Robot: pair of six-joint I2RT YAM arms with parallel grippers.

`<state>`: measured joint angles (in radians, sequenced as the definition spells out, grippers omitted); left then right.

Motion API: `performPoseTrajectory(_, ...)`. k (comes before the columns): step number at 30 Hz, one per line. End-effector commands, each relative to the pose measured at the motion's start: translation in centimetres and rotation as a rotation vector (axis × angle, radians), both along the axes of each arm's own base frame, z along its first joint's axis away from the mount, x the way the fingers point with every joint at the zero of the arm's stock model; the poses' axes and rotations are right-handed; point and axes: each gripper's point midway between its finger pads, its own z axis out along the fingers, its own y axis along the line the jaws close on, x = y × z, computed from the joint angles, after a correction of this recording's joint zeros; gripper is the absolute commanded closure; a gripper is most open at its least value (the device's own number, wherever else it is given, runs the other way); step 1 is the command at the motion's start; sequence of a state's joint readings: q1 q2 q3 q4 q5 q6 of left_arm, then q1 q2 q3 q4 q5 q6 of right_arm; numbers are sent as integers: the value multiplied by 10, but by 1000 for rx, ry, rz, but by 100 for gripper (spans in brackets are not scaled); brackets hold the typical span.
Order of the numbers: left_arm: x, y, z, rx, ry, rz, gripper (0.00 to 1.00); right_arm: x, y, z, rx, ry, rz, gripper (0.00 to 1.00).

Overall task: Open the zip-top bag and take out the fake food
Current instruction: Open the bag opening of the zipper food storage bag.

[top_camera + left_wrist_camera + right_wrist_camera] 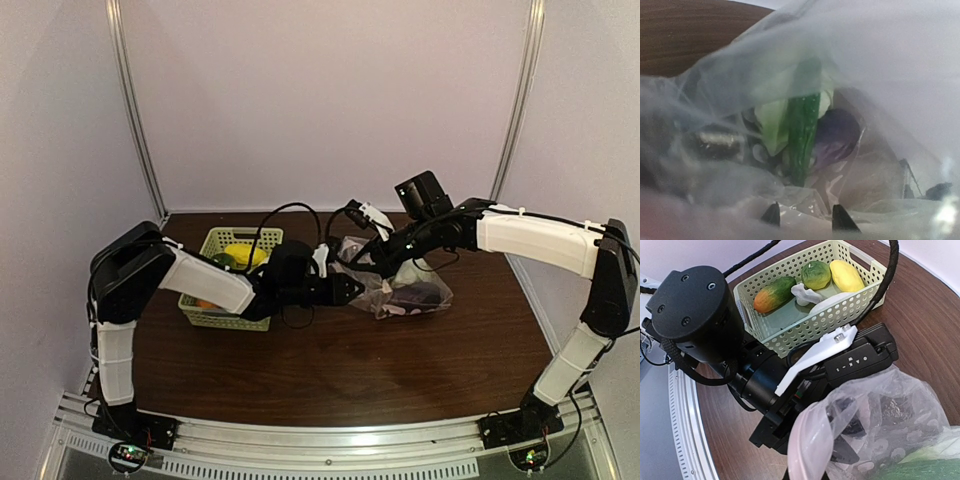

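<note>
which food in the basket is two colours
The long piece, orange at one end, green at the other. The round one is all green; the yellow one and white one are plain.

A pale green lattice basket [215,318] sits left of centre on the dark wood table [400,370]; its perforated wall and cut-out handle fill the upper middle of the right wrist view. A ribbed metal rail [330,452] runs along the bottom edge, and two slim metal uprights [135,110] rise against pale lilac walls [330,100]
</note>
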<state>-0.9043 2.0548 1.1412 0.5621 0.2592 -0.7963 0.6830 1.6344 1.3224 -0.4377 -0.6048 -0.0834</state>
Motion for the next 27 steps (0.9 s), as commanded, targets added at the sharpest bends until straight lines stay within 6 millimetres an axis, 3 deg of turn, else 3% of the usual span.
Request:
performPoseTrajectory(1, 18, 12, -2, 45, 54, 144, 64, 1, -2, 15, 11, -46, 0, 100)
performPoseTrajectory(8, 23, 26, -4, 60, 94, 230, 64, 0, -4, 16, 7, -60, -3, 100)
performPoseTrajectory(13, 25, 16, 15, 7, 21, 178, 59, 0, -4, 16, 9, -62, -2, 100)
performPoseTrajectory(18, 36, 8, 18, -1, 9, 155, 61, 0, -4, 16, 8, -61, -1, 100)
performPoseTrajectory(23, 40, 11, 20, -18, 22, 156, 82, 2, -6, 17, 0, -75, -14, 100)
performPoseTrajectory(26, 31, 16, 16, -10, 75, 146, 99, 6, -10, 18, -16, -96, -36, 100)
performPoseTrajectory(27, 25, 18, 14, 0, 105, 134, 100, 8, -11, 20, -18, -107, -44, 100)
